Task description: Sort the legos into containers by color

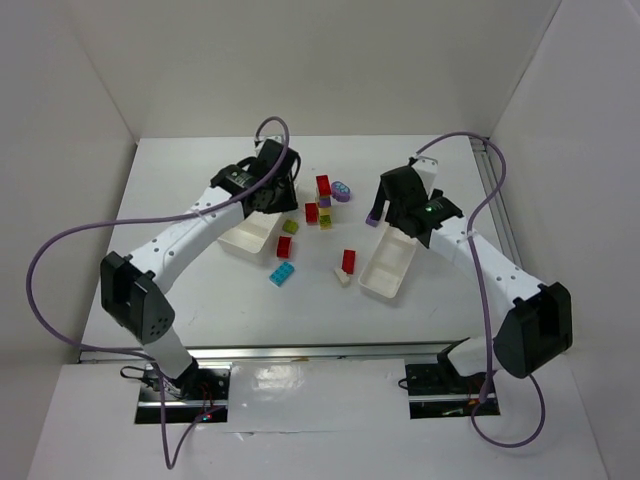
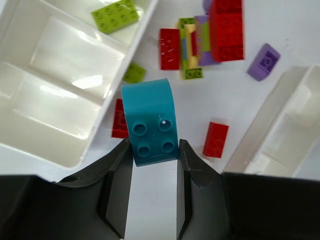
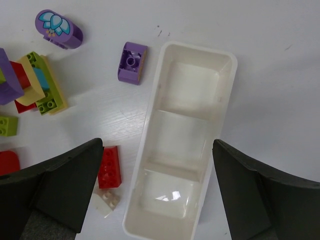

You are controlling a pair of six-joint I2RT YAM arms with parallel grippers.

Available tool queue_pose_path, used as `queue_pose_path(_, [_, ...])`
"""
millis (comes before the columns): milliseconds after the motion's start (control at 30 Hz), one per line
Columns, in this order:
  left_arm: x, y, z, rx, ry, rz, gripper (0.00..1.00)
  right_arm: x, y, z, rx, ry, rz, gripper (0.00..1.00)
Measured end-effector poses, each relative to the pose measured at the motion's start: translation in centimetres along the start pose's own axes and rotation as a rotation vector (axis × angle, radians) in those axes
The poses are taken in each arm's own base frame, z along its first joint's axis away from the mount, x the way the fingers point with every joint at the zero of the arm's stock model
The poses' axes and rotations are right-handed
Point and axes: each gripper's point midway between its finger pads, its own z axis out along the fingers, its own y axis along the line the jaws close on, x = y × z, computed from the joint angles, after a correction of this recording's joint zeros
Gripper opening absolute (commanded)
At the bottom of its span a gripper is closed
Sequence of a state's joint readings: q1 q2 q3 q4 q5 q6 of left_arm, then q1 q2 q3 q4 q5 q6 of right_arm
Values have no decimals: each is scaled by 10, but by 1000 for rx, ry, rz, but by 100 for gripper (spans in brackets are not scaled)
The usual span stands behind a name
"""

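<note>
One teal brick (image 2: pixel 151 127) pinched in left gripper (image 2: pixel 154 148), right gripper (image 3: pixel 157 150) spread wide; next, release into tray (image 2: pixel 60 100), empty compartment at ten o'clock.

The left arm (image 1: pixel 190 228) stretches forward, left gripper (image 2: pixel 154 147) clamped on a teal brick (image 2: pixel 149 117). The right gripper (image 3: pixel 158 148) hangs wide open, tilted well off straight down.

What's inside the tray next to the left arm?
One lime green lego in an end compartment of the tray; the others look bare. Its left edge runs out of view.
</note>
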State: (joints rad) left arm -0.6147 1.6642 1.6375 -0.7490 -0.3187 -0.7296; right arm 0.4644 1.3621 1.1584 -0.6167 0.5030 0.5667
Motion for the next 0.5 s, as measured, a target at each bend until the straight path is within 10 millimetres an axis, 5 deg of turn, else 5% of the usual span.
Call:
queue_pose_path(300, [-16, 83, 42, -166, 78, -105, 0, -9, 10, 15, 27, -1, -21, 97])
queue_pose_path(500, [3, 110, 85, -235, 175, -109, 0, -5, 12, 33, 61, 26, -35, 97])
